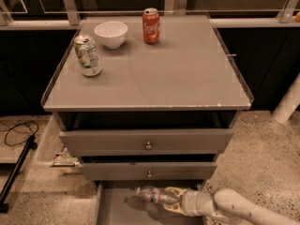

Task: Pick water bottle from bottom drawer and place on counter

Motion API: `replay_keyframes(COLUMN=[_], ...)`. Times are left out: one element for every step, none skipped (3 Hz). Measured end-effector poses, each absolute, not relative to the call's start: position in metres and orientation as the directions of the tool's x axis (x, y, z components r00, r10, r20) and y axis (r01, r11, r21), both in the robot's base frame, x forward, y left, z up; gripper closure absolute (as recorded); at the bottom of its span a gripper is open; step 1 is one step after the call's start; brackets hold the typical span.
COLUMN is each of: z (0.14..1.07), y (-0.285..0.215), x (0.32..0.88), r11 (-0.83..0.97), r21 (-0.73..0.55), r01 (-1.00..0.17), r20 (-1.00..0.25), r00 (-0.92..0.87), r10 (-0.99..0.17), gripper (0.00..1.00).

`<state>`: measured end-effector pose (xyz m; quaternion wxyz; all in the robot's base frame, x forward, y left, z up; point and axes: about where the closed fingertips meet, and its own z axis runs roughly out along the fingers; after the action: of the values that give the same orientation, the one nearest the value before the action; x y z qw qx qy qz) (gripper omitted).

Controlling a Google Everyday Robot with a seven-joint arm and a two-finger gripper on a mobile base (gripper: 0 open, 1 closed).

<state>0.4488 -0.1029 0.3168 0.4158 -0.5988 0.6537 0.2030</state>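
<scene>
One water bottle [149, 194], small, clear and crinkled with a reddish band at its middle, is held sideways above the grey floor of the open bottom drawer [116, 213]. My tool [171, 198] reaches in from the right, low in the view, its pale fingers clamped round the bottle's right end. Up on the desk [178, 78] stand a green-white can [87, 55], a white bowl [111, 34] and a red soda can [151, 26].

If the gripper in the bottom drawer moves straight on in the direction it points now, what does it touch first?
The gripper points left, with the water bottle already between its fingers. Carried straight on, the bottle would probably meet the left wall of the bottom drawer first, though depth is unclear.
</scene>
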Motion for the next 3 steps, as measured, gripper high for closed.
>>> replay_keyframes(z=[0.391,0.459,0.515], y=[-0.122,-0.139,-0.147], x=[0.444,0.447,0.443], r11=[0.180,0.130,0.085], r21=[-0.331,-0.376,-0.394], r01=[-0.926,-0.917,-0.915], r20=[-0.736,-0.704,-0.708], r00=[0.134,0.192,0.243], r10=[-0.664,-0.684,-0.664], gripper=[1.00,1.00,1.00])
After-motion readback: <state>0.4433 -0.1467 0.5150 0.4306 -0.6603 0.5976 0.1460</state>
